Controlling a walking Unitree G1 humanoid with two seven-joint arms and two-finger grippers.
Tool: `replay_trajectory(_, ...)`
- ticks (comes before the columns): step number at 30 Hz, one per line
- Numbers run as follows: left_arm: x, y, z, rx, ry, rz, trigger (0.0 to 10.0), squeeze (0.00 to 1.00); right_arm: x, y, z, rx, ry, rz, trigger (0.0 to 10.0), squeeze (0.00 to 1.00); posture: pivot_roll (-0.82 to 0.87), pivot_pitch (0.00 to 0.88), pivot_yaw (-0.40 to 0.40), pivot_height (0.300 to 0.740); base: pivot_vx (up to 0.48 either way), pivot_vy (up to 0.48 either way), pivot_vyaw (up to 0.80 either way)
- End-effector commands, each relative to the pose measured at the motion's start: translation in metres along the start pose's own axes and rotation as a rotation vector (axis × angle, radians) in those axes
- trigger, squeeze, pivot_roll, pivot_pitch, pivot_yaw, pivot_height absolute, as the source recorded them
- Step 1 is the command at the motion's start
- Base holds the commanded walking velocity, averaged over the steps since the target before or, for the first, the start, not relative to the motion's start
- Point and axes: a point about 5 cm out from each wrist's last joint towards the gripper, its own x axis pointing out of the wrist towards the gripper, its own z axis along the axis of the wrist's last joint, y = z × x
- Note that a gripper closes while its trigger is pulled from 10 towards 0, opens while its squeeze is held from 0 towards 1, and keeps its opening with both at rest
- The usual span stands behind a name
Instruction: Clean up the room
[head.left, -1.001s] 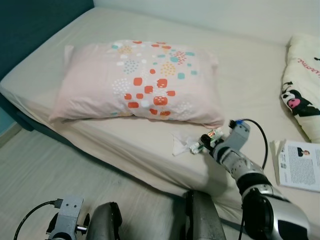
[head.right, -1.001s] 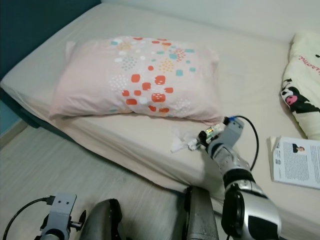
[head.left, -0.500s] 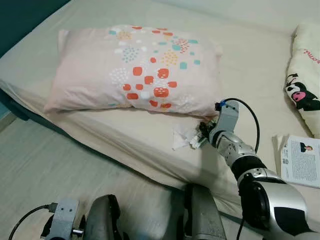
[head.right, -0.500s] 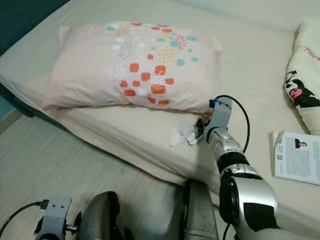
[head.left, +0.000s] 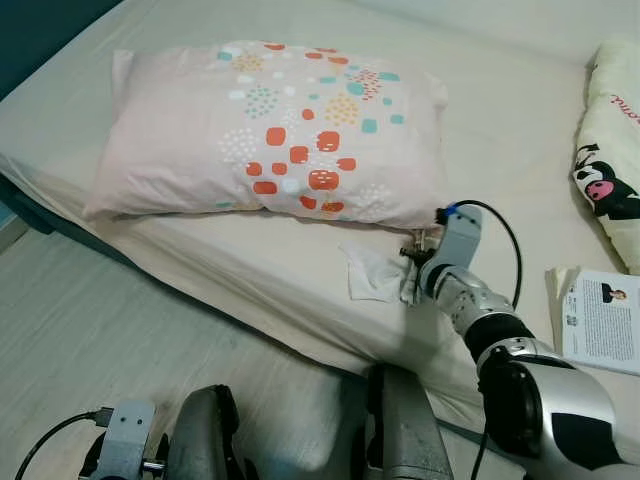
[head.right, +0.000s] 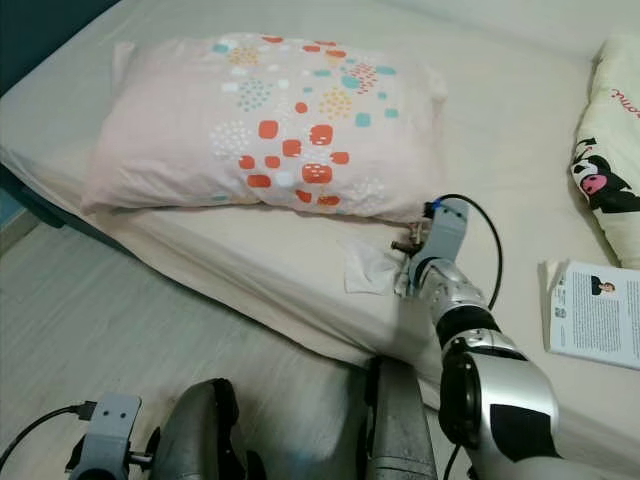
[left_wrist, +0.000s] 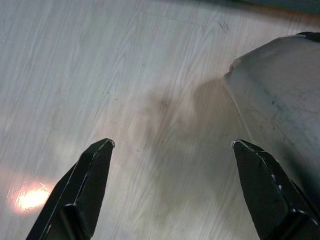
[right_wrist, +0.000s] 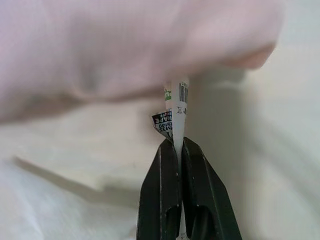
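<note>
Left eye view: the right claw (head.left: 412, 268) is out over the bed (head.left: 520, 170), just in front of the lower right corner of the pink pillow (head.left: 270, 130). A crumpled white tissue (head.left: 372, 272) lies on the sheet just beside the claw, on its left, and looks to be lying free. The right arm is far the nearer to this litter; the left claw (head.left: 150, 462) hangs low over the floor, well apart from the bed. A printed booklet (head.left: 600, 320) lies near the bed edge to the right, below a cartoon-print blanket (head.left: 605, 170).

Right eye view: the same layout; the claw sits between the tissue and the pillow corner, its fingers pointing down to the sheet.

Left wrist view: the left claw's two black fingers (left_wrist: 85, 185) stand wide apart, holding nothing, over pale wood floor (left_wrist: 125, 75).

Right wrist view: the right claw is clenched on a thin printed wrapper (right_wrist: 175, 112), a flat strip standing on edge between the fingers (right_wrist: 160, 195), its long axis running on past the tips toward the pillow. My judgement is that the wrapper is secured and the next move is to lift it clear, with the tissue left for another pick
</note>
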Motion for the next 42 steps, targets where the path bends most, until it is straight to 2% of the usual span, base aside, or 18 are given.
replay_trajectory(1, -0.004, -0.004, -0.009, -0.001, 0.040, -0.014, 10.0, 0.00, -0.001, -0.004, 0.007, 0.047, -0.035, 0.016, 0.0, 0.00, 0.01, 0.361, -0.045, 0.549, 0.000, 0.000, 0.00)
replay_trajectory(3, -0.001, -0.006, -0.006, -0.003, 0.038, -0.017, 10.0, 0.00, -0.003, -0.009, 0.017, 0.113, -0.063, 0.058, 0.0, 0.00, 0.01, 0.353, -0.044, 0.549, 0.000, 0.000, 0.00)
replay_trajectory(10, 0.004, -0.009, -0.003, -0.005, 0.040, -0.025, 10.0, 0.00, -0.006, -0.008, 0.027, 0.181, -0.067, 0.194, 0.0, 0.00, -0.01, 0.333, -0.038, 0.549, 0.000, 0.000, 0.00)
replay_trajectory(12, 0.005, -0.011, -0.002, -0.003, 0.043, -0.029, 10.0, 0.00, -0.005, 0.006, 0.009, 0.154, 0.022, 0.278, 0.0, 0.00, -0.01, 0.322, -0.038, 0.549, 0.000, 0.000, 0.00)
replay_trajectory(13, 0.005, -0.011, -0.002, -0.003, 0.043, -0.029, 10.0, 0.00, -0.005, 0.006, 0.009, 0.154, 0.022, 0.278, 0.0, 0.00, -0.01, 0.322, -0.038, 0.549, 0.000, 0.000, 0.00)
replay_trajectory(16, 0.007, -0.012, 0.000, -0.003, 0.041, -0.029, 10.0, 0.00, -0.006, 0.024, -0.019, 0.086, 0.160, 0.380, 0.0, 0.00, -0.01, 0.315, -0.045, 0.549, 0.000, 0.000, 0.00)
replay_trajectory(19, 0.008, -0.011, 0.001, -0.005, 0.038, -0.025, 10.0, 0.00, -0.007, 0.030, -0.027, 0.072, 0.192, 0.415, 0.0, 0.00, 0.00, 0.313, -0.048, 0.549, 0.000, 0.000, 0.00)
replay_trajectory(21, 0.007, -0.009, -0.001, -0.007, 0.040, -0.015, 10.0, 0.00, -0.009, 0.048, -0.041, 0.030, 0.256, 0.496, 0.0, 0.00, 0.00, 0.311, -0.053, 0.549, 0.000, 0.000, 0.00)
replay_trajectory(23, 0.006, -0.008, -0.002, -0.008, 0.043, -0.012, 10.0, 0.00, -0.010, 0.054, -0.045, 0.021, 0.276, 0.519, 0.0, 0.00, 0.00, 0.313, -0.052, 0.549, 0.000, 0.000, 0.00)
replay_trajectory(25, 0.004, -0.007, -0.005, -0.009, 0.047, -0.007, 10.0, 0.00, -0.010, 0.058, -0.051, -0.052, 0.299, 0.496, 0.0, 0.00, 0.00, 0.314, -0.053, 0.549, 0.000, 0.000, 0.00)
replay_trajectory(26, 0.004, -0.007, -0.005, -0.009, 0.047, -0.007, 10.0, 0.00, -0.010, 0.058, -0.051, -0.052, 0.299, 0.496, 0.0, 0.00, 0.00, 0.314, -0.053, 0.549, 0.000, 0.000, 0.00)
replay_trajectory(27, 0.003, -0.008, -0.005, -0.009, 0.049, -0.007, 10.0, 0.00, -0.010, 0.057, -0.054, -0.096, 0.306, 0.479, 3.9, 0.00, 0.00, 0.314, -0.053, 0.549, 0.000, 0.000, 0.00)
replay_trajectory(28, 0.003, -0.008, -0.006, -0.010, 0.050, -0.007, 10.0, 0.00, -0.010, 0.057, -0.055, -0.131, 0.313, 0.469, 10.0, 0.00, 0.00, 0.317, -0.055, 0.549, 0.000, 0.000, 0.00)
replay_trajectory(31, 0.003, -0.009, -0.006, -0.010, 0.050, -0.008, 10.0, 0.00, -0.010, 0.056, -0.057, -0.157, 0.322, 0.458, 10.0, 0.00, 0.00, 0.317, -0.055, 0.549, 0.000, 0.000, 0.00)
replay_trajectory(34, 0.003, -0.010, -0.007, -0.012, 0.051, -0.009, 10.0, 0.00, -0.009, 0.049, -0.061, -0.252, 0.324, 0.400, 10.0, 0.00, 0.00, 0.320, -0.056, 0.549, 0.000, 0.000, 0.00)
replay_trajectory(35, 0.003, -0.011, -0.006, -0.014, 0.051, -0.011, 10.0, 0.00, -0.008, 0.045, -0.059, -0.296, 0.290, 0.363, 10.0, 1.00, 0.00, 0.324, -0.057, 0.549, 0.000, 0.000, 0.00)
replay_trajectory(37, 0.003, -0.013, -0.006, -0.016, 0.049, -0.013, 10.0, 0.00, -0.007, 0.041, -0.055, -0.334, 0.246, 0.340, 10.0, 1.00, 0.00, 0.325, -0.057, 0.549, 0.000, 0.000, 0.00)
replay_trajectory(42, 0.003, -0.013, -0.005, -0.017, 0.049, -0.014, 10.0, 0.00, -0.007, 0.041, -0.052, -0.340, 0.224, 0.349, 10.0, 1.00, -0.01, 0.327, -0.058, 0.549, 0.000, 0.000, 0.00)
